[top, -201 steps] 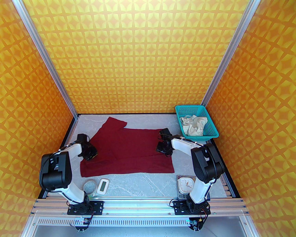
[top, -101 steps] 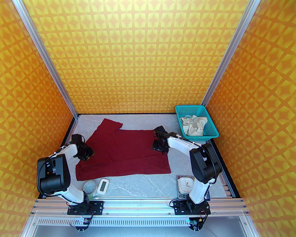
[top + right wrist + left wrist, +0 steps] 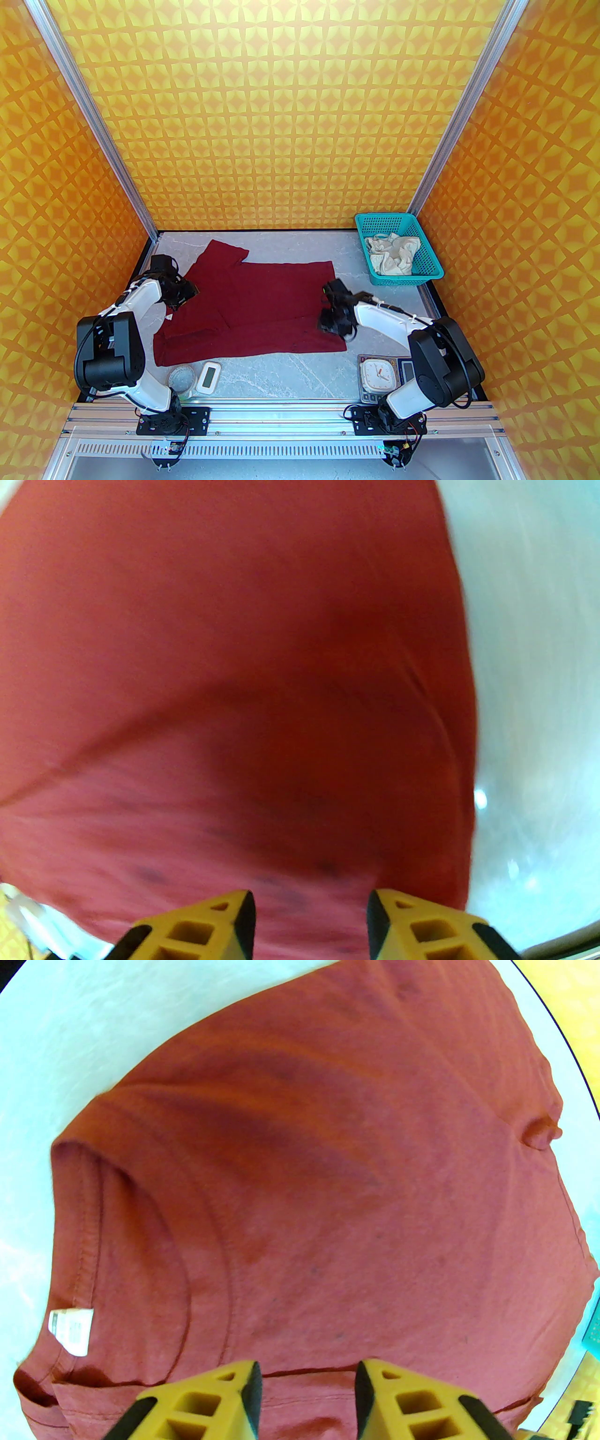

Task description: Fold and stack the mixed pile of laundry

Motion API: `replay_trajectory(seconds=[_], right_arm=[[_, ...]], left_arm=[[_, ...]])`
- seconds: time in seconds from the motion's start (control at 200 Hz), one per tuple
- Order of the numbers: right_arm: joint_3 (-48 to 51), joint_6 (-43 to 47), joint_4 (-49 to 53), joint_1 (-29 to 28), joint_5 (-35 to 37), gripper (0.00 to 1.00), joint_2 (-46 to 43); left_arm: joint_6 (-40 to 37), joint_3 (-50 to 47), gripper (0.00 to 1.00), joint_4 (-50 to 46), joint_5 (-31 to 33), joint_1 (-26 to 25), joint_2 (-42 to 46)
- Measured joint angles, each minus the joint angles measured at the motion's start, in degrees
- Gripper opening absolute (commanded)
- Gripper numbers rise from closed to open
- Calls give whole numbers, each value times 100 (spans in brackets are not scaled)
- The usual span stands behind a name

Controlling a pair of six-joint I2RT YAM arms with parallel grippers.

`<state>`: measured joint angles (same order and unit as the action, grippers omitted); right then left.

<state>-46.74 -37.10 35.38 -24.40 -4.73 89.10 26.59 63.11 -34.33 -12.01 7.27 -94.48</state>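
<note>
The dark red shirt (image 3: 262,304) lies spread flat on the grey table (image 3: 290,375), one sleeve pointing to the far left. My left gripper (image 3: 187,291) hovers over its collar end. In the left wrist view the left gripper (image 3: 307,1396) is open above the shirt (image 3: 328,1171), the white neck tag (image 3: 70,1330) to its left. My right gripper (image 3: 332,323) is over the shirt's right edge. In the blurred right wrist view the right gripper (image 3: 309,925) is open over the shirt (image 3: 234,667) beside its right edge. The cream shorts (image 3: 391,255) lie crumpled in the basket.
The teal mesh basket (image 3: 384,217) stands at the back right corner. Along the near edge sit a round clear dish (image 3: 182,376), a white digital timer (image 3: 209,376) and a white clock (image 3: 378,372) on a scale. Patterned walls close in three sides.
The shirt slid left, then settled. My left gripper opened, let go and moved toward the far left. My right gripper swung a little nearer along the shirt's right edge.
</note>
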Motion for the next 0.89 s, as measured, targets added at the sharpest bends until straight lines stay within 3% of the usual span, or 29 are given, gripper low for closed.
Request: replay_trajectory(seconds=[0.455, 0.64, 0.895], right_arm=[[656, -229, -256, -35, -15, 48, -734], [-715, 66, 455, -2, 280, 51, -238], [-2682, 717, 138, 540, 369, 52, 927]], left_arm=[[-396, 1019, 49, -365, 0, -31, -448], [-789, 2186, 53, -433, 0, -79, -1368], [-1574, 4092, 61, -472, -2, -223, -3088]])
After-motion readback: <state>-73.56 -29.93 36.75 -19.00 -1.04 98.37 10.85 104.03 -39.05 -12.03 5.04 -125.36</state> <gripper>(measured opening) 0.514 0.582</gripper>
